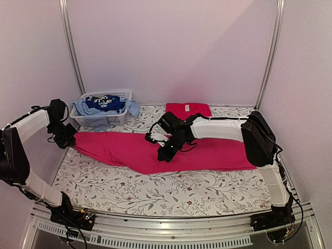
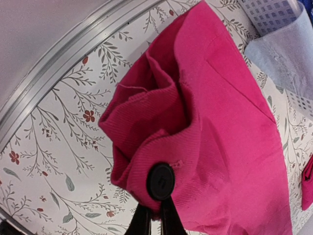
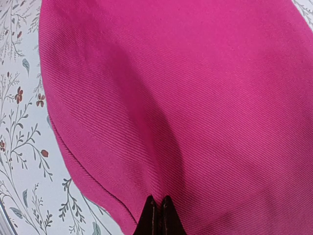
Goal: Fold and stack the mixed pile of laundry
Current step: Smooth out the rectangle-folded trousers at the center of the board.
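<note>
Pink garment (image 1: 129, 150) pinched shut by L fingers (image 2: 142, 223) & R fingers (image 3: 152, 220); blue top (image 1: 105, 102) print illegible.

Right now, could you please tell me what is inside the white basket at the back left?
A dark blue white-printed garment lies on top, with light blue cloths around it spilling over the white basket's rim. Anything deeper is covered by them.

left fingers (image 2: 141, 222), right fingers (image 3: 149, 219) both closed

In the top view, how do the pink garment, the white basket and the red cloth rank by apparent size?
Largest to smallest:
1. pink garment
2. basket
3. red cloth, somewhat smaller than the basket
</note>
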`<state>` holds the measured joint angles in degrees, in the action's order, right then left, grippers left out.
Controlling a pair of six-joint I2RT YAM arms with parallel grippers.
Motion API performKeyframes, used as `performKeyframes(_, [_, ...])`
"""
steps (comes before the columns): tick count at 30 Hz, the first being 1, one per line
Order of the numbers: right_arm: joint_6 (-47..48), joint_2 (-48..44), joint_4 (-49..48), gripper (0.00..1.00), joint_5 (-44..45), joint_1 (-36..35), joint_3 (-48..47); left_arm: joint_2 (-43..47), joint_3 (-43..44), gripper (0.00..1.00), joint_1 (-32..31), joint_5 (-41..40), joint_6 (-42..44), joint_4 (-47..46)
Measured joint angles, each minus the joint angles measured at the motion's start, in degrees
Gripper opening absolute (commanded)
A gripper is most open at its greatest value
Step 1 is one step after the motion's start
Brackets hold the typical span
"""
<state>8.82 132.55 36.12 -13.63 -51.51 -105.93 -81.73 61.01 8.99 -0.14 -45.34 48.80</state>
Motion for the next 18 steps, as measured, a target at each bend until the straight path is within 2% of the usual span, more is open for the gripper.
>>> performKeyframes(9, [-0.7, -9.2, -0.9, 0.00, -3.6, 6.9, 1.7, -0.9, -0.4, 0.00, 0.0, 0.0, 0.4, 0.0])
performKeyframes(13, [-1.2, -8.5, -1.4, 0.00, -8.3, 8.4, 1.7, -3.3, -0.4, 0.00, -0.6, 0.2, 1.3, -0.1])
performKeyframes(18, [-1.8, -3.1, -0.9, 0.00, -14.6, 8.5, 1.6, -6.2, -0.7, 0.00, -0.6, -2.0, 3.5, -0.4])
